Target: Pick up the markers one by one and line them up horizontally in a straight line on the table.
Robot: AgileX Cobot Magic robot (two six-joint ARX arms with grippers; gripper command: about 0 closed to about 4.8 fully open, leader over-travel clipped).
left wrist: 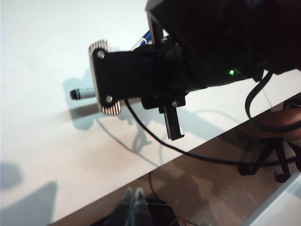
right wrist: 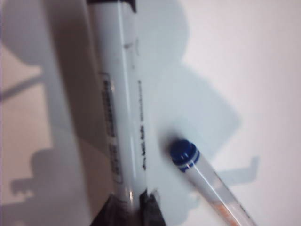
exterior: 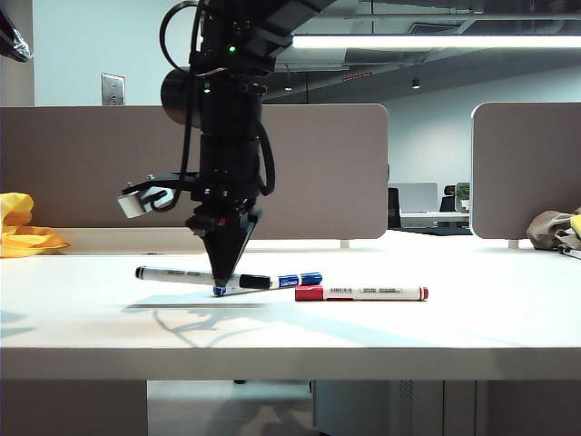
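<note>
Black fingertips of the right gripper (exterior: 221, 277) point straight down at the middle of the table (exterior: 454, 327). In the right wrist view you see them set close on either side of the white barrel of the black-capped marker (right wrist: 117, 94), gripping it. The marker is clear of the surface. The blue-capped marker (exterior: 290, 281) lies just beside it, its blue tail end under the fingertips. The red-capped marker (exterior: 363, 292) lies next to the right, roughly level. Note the left gripper (left wrist: 133, 195): its blurred fingers are pressed together, empty, above the table's front edge. The surface is white and matte, with hard shadows. Behind it stand grey divider panels (exterior: 91, 163), a yellow cloth (exterior: 18, 227) at the left and a ceiling light strip (exterior: 436, 41).
</note>
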